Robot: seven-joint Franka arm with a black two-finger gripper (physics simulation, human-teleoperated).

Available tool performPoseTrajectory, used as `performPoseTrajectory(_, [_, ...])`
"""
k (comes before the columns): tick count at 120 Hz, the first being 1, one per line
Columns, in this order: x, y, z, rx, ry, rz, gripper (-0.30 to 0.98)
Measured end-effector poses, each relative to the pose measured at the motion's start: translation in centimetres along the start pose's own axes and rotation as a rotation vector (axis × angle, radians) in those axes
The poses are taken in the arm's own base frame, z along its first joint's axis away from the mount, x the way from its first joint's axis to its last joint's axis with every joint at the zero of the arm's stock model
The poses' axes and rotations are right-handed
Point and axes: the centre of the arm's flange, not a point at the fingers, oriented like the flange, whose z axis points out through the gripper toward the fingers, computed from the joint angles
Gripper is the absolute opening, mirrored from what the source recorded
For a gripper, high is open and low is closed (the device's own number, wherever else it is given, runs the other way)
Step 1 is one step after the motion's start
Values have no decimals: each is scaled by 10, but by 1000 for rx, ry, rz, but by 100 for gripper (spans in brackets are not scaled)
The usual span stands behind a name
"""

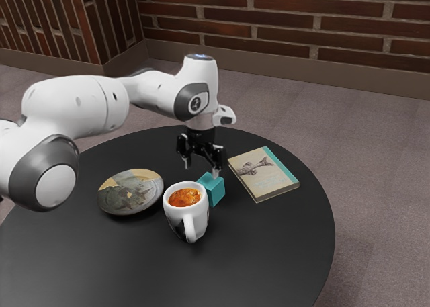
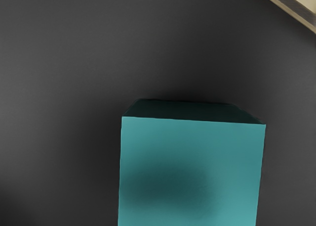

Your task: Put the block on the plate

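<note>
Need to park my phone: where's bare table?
In the exterior view, the table is bare below the plate, mug and book to its rim. It's crowded at the block, with the mug close and the end effector above.

Via the exterior view I record a round black table (image 1: pixel 269 246). Directly on it I note a patterned plate (image 1: pixel 130 193) at the exterior view's left, a teal block (image 1: pixel 214 189) partly behind a filled white mug (image 1: pixel 176 215), and a book (image 1: pixel 261 175), lying flat, toward the exterior view's right.
</note>
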Motion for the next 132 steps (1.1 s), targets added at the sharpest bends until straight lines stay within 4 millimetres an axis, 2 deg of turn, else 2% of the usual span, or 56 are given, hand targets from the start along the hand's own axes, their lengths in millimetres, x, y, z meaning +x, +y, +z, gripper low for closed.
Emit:
performPoseTrajectory(12, [-1,2,11,-9,5,-7,69])
performPoseTrajectory(32, [2,5,13,-21,41,-16,69])
performPoseTrajectory(68, [-3,5,41,-42,40,-33,69])
performPoseTrajectory(118, [-4,10,63,-49,77,-28,68])
performPoseTrajectory(132, [-3,11,61,-51,91,-26,56])
